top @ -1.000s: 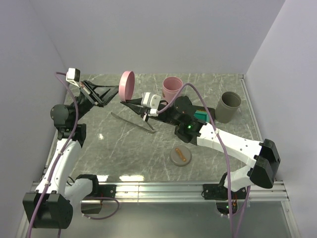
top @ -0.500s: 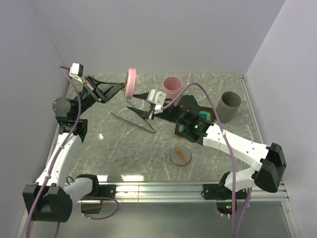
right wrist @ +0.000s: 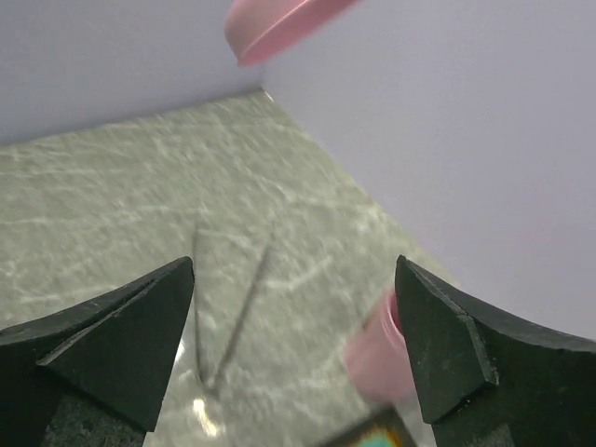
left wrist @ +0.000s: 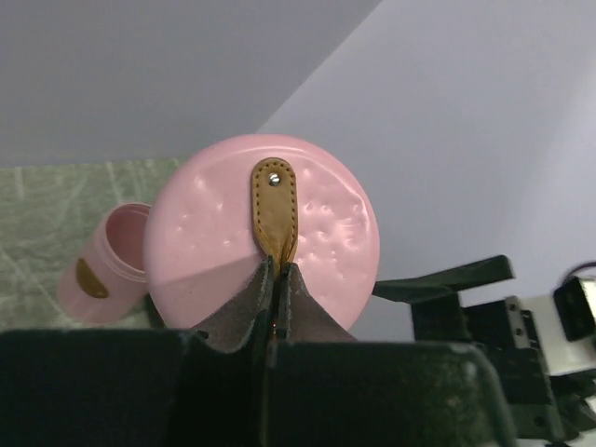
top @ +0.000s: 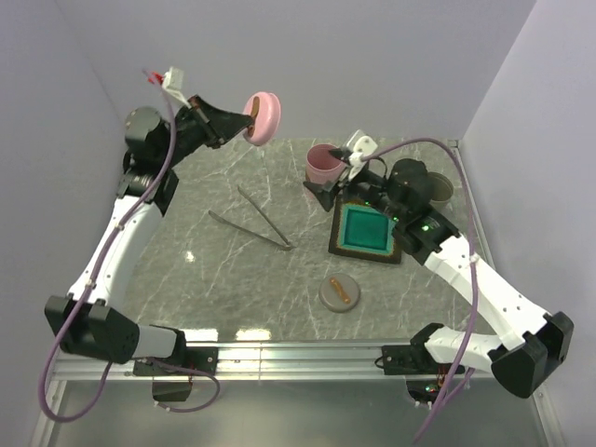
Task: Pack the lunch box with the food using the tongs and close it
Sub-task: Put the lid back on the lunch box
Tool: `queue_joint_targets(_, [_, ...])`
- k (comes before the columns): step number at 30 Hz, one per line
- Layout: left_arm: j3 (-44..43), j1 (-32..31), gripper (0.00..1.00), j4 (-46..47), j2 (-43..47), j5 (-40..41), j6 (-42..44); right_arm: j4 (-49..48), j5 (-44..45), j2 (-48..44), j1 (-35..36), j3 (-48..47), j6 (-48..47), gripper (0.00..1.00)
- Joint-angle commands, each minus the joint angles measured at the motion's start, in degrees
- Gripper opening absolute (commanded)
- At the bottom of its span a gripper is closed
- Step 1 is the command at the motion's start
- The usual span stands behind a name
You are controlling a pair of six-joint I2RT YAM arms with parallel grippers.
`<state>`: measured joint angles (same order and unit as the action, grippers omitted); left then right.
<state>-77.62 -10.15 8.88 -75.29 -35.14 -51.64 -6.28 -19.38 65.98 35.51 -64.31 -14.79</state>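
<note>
My left gripper (left wrist: 277, 266) is shut on the brown strap (left wrist: 274, 209) of a pink round lid (top: 262, 116), held high above the table's back left. The open pink lunch box (top: 324, 165) stands at the back; the left wrist view shows it as well (left wrist: 104, 265). My right gripper (top: 321, 187) hangs open and holds nothing just in front of the lunch box (right wrist: 380, 349). The silver tongs (top: 257, 223) lie in a narrow V on the table's middle, blurred in the right wrist view (right wrist: 226, 321). No food is in view.
A black square tray with a teal inside (top: 364, 229) lies right of centre under the right arm. A grey lid with a brown tab (top: 340, 294) sits nearer the front. A grey cup (top: 440, 189) stands at the back right, partly hidden by the arm. Walls close three sides.
The left arm has swung back, carrying the pink lid back and a little to the right. The right gripper has opened and drawn back to the right, uncovering the tray.
</note>
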Motion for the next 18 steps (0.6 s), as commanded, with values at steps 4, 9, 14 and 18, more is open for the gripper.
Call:
queue_joint_targets(4, [-15.42, -7.31, 0.0, -20.38, -9.68, 14.19, 22.44, 16.55, 0.39, -3.4, -7.02, -2.83, 3.01, 0.97])
queue_joint_targets(9, [-26.42, -13.48, 0.0, -28.82, -18.65, 21.94, 32.98, 27.8, -1.09, -2.43, -13.95, -5.55, 3.44, 0.97])
queue_joint_targets(14, [-40.48, -16.56, 0.0, -37.95, -31.13, 25.38, 38.26, 35.71, -5.93, -0.24, -20.65, -8.45, 2.84, 0.97])
queue_joint_targets(18, [-51.46, -17.09, 0.0, -43.77, -40.45, 24.42, 40.9, 38.71, -6.9, 0.91, -24.25, -9.6, 2.22, 0.97])
